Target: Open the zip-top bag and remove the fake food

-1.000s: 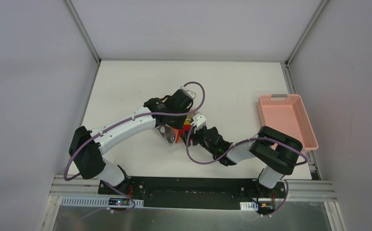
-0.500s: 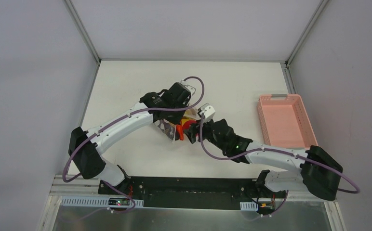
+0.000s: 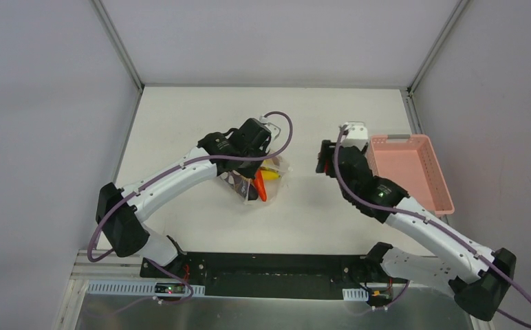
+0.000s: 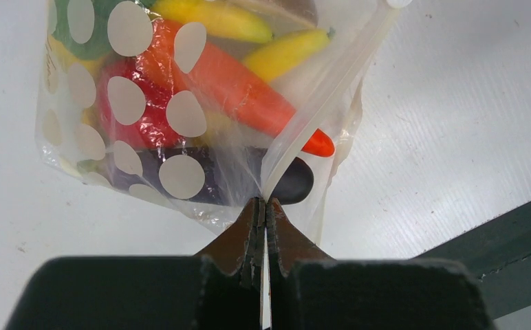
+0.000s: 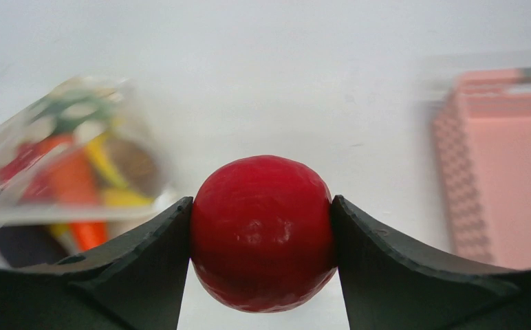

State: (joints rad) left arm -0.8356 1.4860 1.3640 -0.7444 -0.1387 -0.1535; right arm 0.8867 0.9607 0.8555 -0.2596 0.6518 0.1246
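The dotted zip-top bag (image 4: 180,124) lies on the white table, its mouth open toward the right; in the top view the bag (image 3: 266,180) is at mid-table. Inside it are fake food pieces: an orange carrot (image 4: 249,103), yellow bananas (image 4: 283,51), a dark eggplant (image 4: 291,181) and a red piece (image 4: 135,113). My left gripper (image 4: 265,204) is shut on the bag's edge by the mouth. My right gripper (image 5: 261,206) is shut on a red round fruit (image 5: 263,230), held above the table between the bag (image 5: 77,165) and the basket; it also shows in the top view (image 3: 324,163).
A pink slotted basket (image 3: 376,172) stands at the right side of the table, just right of my right gripper; it also shows in the right wrist view (image 5: 503,172). Grey walls enclose the table on three sides.
My right gripper has drawn out of the bag's mouth and moved right and farther back with the red round fruit in it. My left gripper stays shut on the bag.
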